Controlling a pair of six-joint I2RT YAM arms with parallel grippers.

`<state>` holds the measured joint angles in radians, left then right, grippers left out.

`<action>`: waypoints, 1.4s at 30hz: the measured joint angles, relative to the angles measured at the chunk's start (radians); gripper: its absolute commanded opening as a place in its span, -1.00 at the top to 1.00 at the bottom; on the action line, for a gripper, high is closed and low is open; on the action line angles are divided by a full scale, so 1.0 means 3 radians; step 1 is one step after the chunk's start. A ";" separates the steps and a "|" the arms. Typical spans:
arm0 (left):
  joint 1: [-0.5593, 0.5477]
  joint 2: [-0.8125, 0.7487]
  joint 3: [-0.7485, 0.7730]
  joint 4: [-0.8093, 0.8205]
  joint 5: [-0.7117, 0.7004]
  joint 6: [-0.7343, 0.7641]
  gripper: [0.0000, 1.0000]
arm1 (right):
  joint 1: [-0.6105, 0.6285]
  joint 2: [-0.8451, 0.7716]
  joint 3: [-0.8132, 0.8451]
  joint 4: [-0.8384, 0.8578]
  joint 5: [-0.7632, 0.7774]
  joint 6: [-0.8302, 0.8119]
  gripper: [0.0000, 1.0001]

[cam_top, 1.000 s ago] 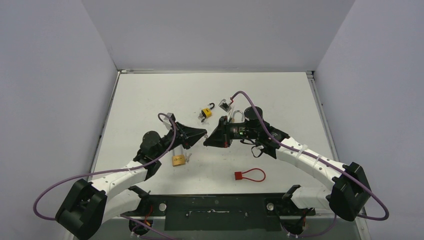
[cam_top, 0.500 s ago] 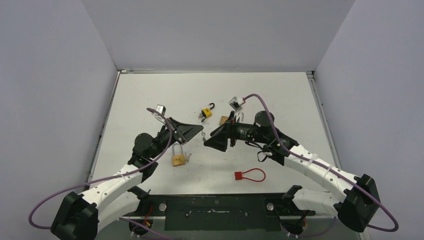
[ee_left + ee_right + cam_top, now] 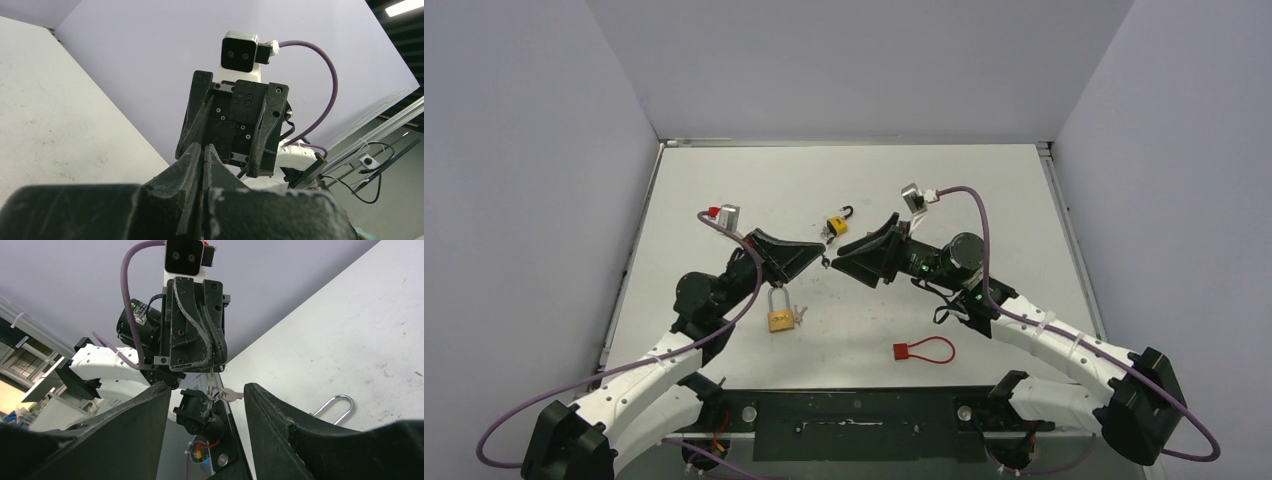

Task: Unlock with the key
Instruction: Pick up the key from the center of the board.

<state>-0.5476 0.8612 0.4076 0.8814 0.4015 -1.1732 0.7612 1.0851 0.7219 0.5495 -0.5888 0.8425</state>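
Note:
My left gripper [image 3: 820,258] is shut on a small silver key [image 3: 231,394] that dangles on its ring just under the fingertips. The right wrist view faces those shut jaws [image 3: 215,362] head-on. My right gripper [image 3: 840,262] is open and points at the left one tip to tip, with the key hanging level with its gap [image 3: 207,388] and touching neither finger. In the left wrist view my own fingers [image 3: 192,155] are pressed together, and the right gripper [image 3: 235,167] stands open behind them. A brass padlock [image 3: 779,316] lies on the table below the left gripper.
A yellow padlock [image 3: 835,225] with a black shackle lies behind the grippers. A red lock with a loop [image 3: 921,350] lies at the near right. A silver shackle [image 3: 335,407] shows past my right finger. The black base plate [image 3: 854,425] runs along the near edge.
The right gripper has opened from shut. Both wrists have swung up and apart while the tips stay close together, and the key stays in the left gripper.

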 measured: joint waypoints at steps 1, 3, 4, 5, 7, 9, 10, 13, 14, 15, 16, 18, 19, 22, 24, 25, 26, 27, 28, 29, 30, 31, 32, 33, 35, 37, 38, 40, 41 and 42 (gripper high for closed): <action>0.0000 -0.0003 0.0000 0.0008 0.0001 0.0015 1.00 | 0.0006 0.0022 0.0000 0.0025 -0.0010 0.0015 -0.04; 0.0000 -0.0010 0.0000 0.0018 0.0000 0.0033 1.00 | 0.0027 0.0070 0.0001 0.0085 -0.0032 0.0042 -0.02; 0.0000 -0.0019 0.0000 0.0019 -0.0001 0.0041 1.00 | 0.0039 0.0093 0.0003 0.0111 -0.0048 0.0060 0.00; 0.0000 -0.0033 0.0000 0.0020 -0.0001 0.0052 1.00 | 0.0043 0.0117 0.0003 0.0136 -0.0074 0.0076 0.05; 0.0000 -0.0051 0.0000 0.0027 -0.0003 0.0070 1.00 | 0.0056 0.0155 0.0006 0.0170 -0.0100 0.0093 0.18; 0.0000 -0.0066 0.0000 0.0047 -0.0004 0.0098 1.00 | 0.0065 0.0196 0.0008 0.0209 -0.0125 0.0113 0.35; 0.0000 -0.0070 0.0000 0.0053 -0.0004 0.0103 1.00 | 0.0066 0.0216 0.0008 0.0226 -0.0140 0.0125 0.43; 0.0000 -0.0072 0.0000 0.0093 -0.0004 0.0113 1.00 | 0.0081 0.0262 0.0009 0.0287 -0.0159 0.0163 0.53; 0.0000 -0.0072 0.0000 0.0104 -0.0004 0.0113 1.00 | 0.0083 0.0270 0.0010 0.0303 -0.0159 0.0174 0.53; 0.0000 -0.0072 0.0000 0.0125 -0.0003 0.0114 1.00 | 0.0085 0.0284 0.0013 0.0331 -0.0159 0.0189 0.51; 0.0000 -0.0072 0.0000 0.0137 -0.0003 0.0114 1.00 | 0.0086 0.0292 0.0015 0.0347 -0.0159 0.0196 0.47; 0.0000 -0.0072 0.0000 0.0155 -0.0003 0.0116 1.00 | 0.0086 0.0310 0.0018 0.0395 -0.0159 0.0215 0.38; 0.0000 -0.0072 0.0000 0.0161 -0.0003 0.0116 1.00 | 0.0088 0.0314 0.0018 0.0415 -0.0159 0.0225 0.37; 0.0000 -0.0072 0.0000 0.0174 -0.0003 0.0118 1.00 | 0.0098 0.0336 0.0020 0.0490 -0.0158 0.0239 0.37; 0.0000 -0.0072 0.0000 0.0174 -0.0003 0.0123 1.00 | 0.0108 0.0346 0.0022 0.0512 -0.0158 0.0251 0.40; 0.0000 -0.0072 0.0000 0.0177 -0.0003 0.0125 1.00 | 0.0109 0.0348 0.0022 0.0515 -0.0158 0.0254 0.43; 0.0000 -0.0072 -0.0001 0.0179 -0.0003 0.0126 1.00 | 0.0109 0.0348 0.0022 0.0515 -0.0158 0.0258 0.47; 0.0000 -0.0072 -0.0001 0.0184 -0.0003 0.0127 1.00 | 0.0113 0.0348 0.0022 0.0519 -0.0158 0.0263 0.53; 0.0000 -0.0072 -0.0001 0.0191 -0.0003 0.0127 1.00 | 0.0121 0.0348 0.0022 0.0525 -0.0158 0.0264 0.61; 0.0000 -0.0072 -0.0001 0.0196 -0.0003 0.0128 1.00 | 0.0125 0.0348 0.0023 0.0530 -0.0156 0.0268 0.72; 0.0000 -0.0072 -0.0001 0.0196 -0.0003 0.0131 1.00 | 0.0127 0.0348 0.0023 0.0535 -0.0156 0.0272 0.79; 0.0000 -0.0072 -0.0001 0.0196 -0.0003 0.0135 1.00 | 0.0130 0.0348 0.0024 0.0537 -0.0156 0.0271 0.83; 0.0000 -0.0072 -0.0006 0.0200 -0.0003 0.0137 1.00 | 0.0130 0.0351 0.0024 0.0543 -0.0158 0.0276 0.86; 0.0000 -0.0072 -0.0014 0.0206 -0.0004 0.0140 1.00 | 0.0130 0.0355 0.0024 0.0548 -0.0159 0.0275 0.87; 0.0000 -0.0072 -0.0017 0.0217 -0.0004 0.0142 1.00 | 0.0130 0.0361 0.0024 0.0549 -0.0159 0.0273 0.88; 0.0000 -0.0074 -0.0017 0.0220 -0.0004 0.0150 1.00 | 0.0130 0.0374 0.0024 0.0561 -0.0160 0.0272 0.86; 0.0000 -0.0074 -0.0019 0.0220 -0.0005 0.0153 1.00 | 0.0130 0.0380 0.0027 0.0562 -0.0160 0.0272 0.81; 0.0003 -0.0075 -0.0029 0.0223 -0.0015 0.0168 1.00 | 0.0130 0.0401 0.0034 0.0563 -0.0167 0.0271 0.64; 0.0003 -0.0075 -0.0033 0.0221 -0.0017 0.0173 1.00 | 0.0130 0.0407 0.0037 0.0563 -0.0170 0.0266 0.61; 0.0003 -0.0075 -0.0033 0.0221 -0.0017 0.0173 1.00 | 0.0130 0.0409 0.0038 0.0565 -0.0170 0.0263 0.60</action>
<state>-0.5468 0.8387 0.3977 0.9478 0.3965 -1.1213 0.8001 1.2079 0.7334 0.7189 -0.6399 0.9215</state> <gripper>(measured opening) 0.007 0.150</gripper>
